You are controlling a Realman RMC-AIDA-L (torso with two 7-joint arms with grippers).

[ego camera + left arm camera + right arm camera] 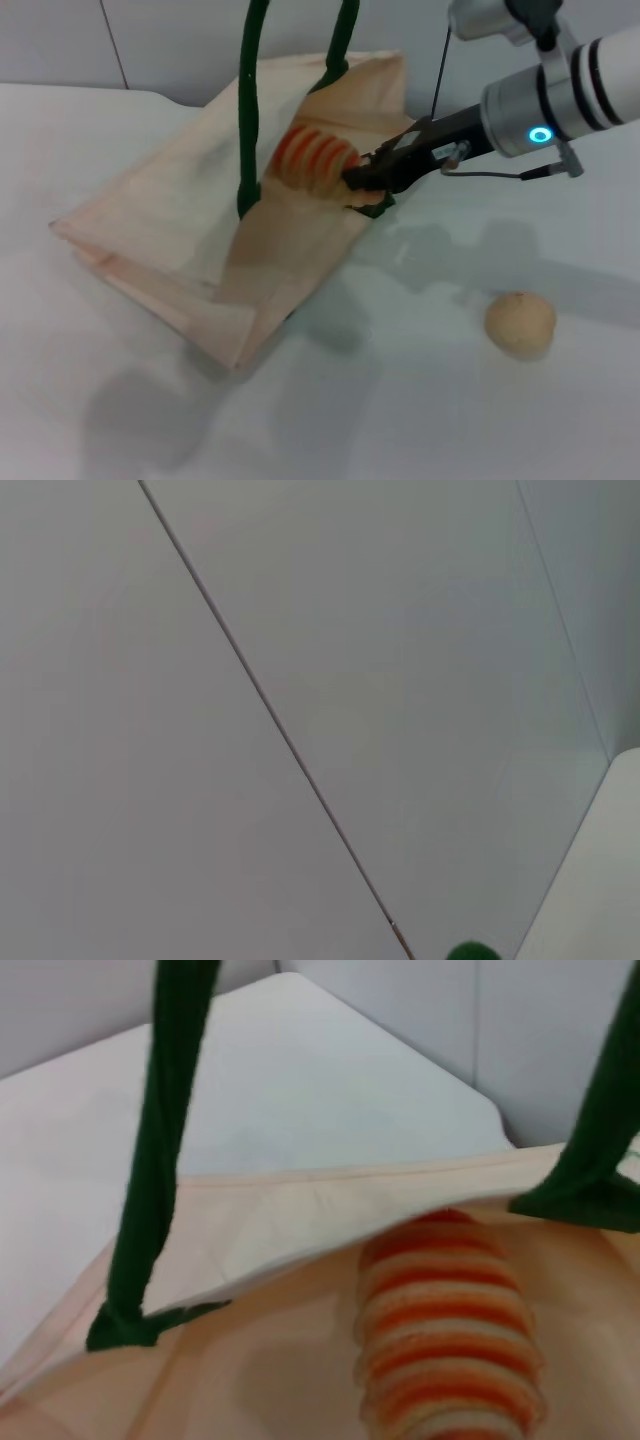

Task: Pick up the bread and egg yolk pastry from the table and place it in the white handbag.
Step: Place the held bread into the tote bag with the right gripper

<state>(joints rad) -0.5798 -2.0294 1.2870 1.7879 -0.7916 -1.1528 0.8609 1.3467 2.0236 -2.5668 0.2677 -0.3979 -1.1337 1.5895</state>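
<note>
Your right hand [362, 178] is at the mouth of the handbag [190, 240], at the near end of the bread [312, 160], which lies inside the opening between the green handles [250, 110]. The pastry [520, 323] sits on the surface [420, 400], well apart from the bag. Your left hand is out of view; its camera shows only wall and a green tip.

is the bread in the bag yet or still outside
Partly in. The bread sits in the white handbag's open mouth with the right gripper at its end. Whether the gripper has let go cannot be told.
</note>
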